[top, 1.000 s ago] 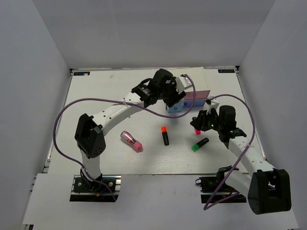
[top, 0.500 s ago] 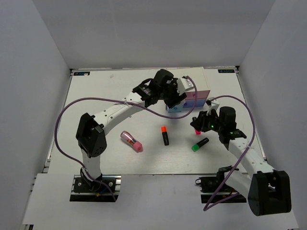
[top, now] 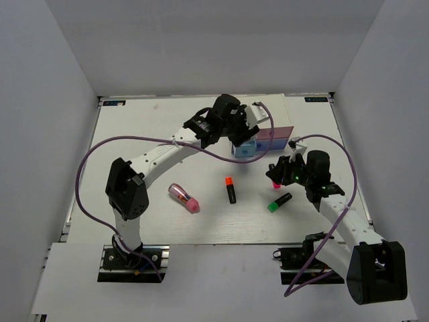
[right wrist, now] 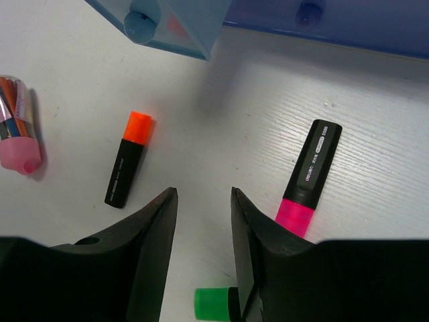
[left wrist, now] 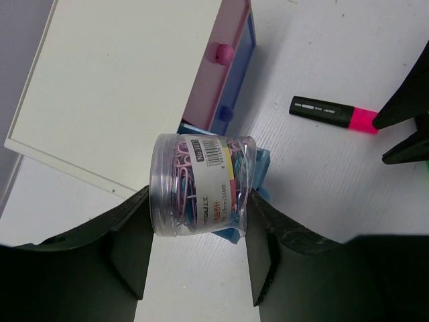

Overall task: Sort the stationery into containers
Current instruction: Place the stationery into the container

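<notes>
My left gripper is shut on a clear jar of coloured paper clips and holds it above a pulled-out light blue drawer of the white drawer box; in the top view this gripper is at the box's front left. My right gripper is open and empty well above the table, with the orange-capped highlighter to its left, the pink-capped one to its right and the green cap below. A pink rounded cylinder lies at centre left.
The white box stands at the back right of the table, its pink and blue drawer fronts facing me. The open light blue drawer juts out ahead of my right gripper. Purple cables loop over both arms.
My left gripper has shifted slightly back and left with the jar, staying over the open drawer. My right gripper has barely moved.
</notes>
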Robot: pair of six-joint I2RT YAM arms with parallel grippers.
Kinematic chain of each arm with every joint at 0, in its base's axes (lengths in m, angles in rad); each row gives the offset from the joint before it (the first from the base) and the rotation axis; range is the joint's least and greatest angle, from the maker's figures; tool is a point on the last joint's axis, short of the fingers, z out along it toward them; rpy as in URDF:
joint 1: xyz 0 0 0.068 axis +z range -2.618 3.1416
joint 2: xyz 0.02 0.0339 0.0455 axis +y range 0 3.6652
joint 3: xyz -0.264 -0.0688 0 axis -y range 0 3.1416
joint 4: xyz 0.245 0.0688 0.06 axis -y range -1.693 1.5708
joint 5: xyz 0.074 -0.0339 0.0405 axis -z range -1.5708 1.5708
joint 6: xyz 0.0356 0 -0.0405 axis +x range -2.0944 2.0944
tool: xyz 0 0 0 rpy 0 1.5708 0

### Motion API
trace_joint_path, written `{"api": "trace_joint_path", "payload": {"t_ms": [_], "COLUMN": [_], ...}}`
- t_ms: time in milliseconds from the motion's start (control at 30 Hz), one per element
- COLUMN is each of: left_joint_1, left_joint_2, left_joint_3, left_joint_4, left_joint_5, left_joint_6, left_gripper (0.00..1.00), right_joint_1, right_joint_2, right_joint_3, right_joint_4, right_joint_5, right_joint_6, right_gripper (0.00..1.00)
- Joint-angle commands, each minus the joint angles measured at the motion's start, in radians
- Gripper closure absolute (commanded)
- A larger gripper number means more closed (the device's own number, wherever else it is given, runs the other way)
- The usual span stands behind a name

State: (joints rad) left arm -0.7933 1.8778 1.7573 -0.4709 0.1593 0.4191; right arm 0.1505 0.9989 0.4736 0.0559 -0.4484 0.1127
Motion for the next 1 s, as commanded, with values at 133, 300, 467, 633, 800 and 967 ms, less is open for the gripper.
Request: {"api": "trace_joint_path", "payload": {"t_ms": [133, 300, 467, 633, 800, 967], "left_joint_1": [0.012, 0.012, 0.022, 0.022, 0.022, 0.022], "left_joint_2": [0.014, 0.014, 0.023, 0.032, 0.032, 0.032], "left_joint_3": [0.024, 0.005, 0.005, 0.014, 0.014, 0.014], "left_joint_4": [0.037, 0.037, 0.037, 0.028, 0.028, 0.037], "left_joint_5": [0.003, 0.035, 0.055, 0.066, 0.066, 0.045], "left_joint_6": [0.03, 0.04, 0.04, 0.04, 0.04, 0.04], "left_gripper": [0.8, 0.78, 0.77, 0.74, 0.62, 0.52], "right_joint_1": [-0.006, -0.008, -0.014, -0.009, -0.012, -0.017], "right_joint_2": [-0.025, -0.026, -0.031, -0.036, -0.04, -0.043], "right_joint_3": [-0.015, -0.012, -0.016, -0.024, -0.032, -0.032], "right_joint_4": [0.05, 0.05, 0.055, 0.061, 0.068, 0.07], "right_joint_5": [-0.004, -0.003, -0.003, -0.001, 0.001, 0.001], "right_joint_6": [0.013, 0.016, 0.021, 0.024, 0.027, 0.027], "right_gripper": [0.56, 0.56, 0.56, 0.56, 0.56, 0.56]}}
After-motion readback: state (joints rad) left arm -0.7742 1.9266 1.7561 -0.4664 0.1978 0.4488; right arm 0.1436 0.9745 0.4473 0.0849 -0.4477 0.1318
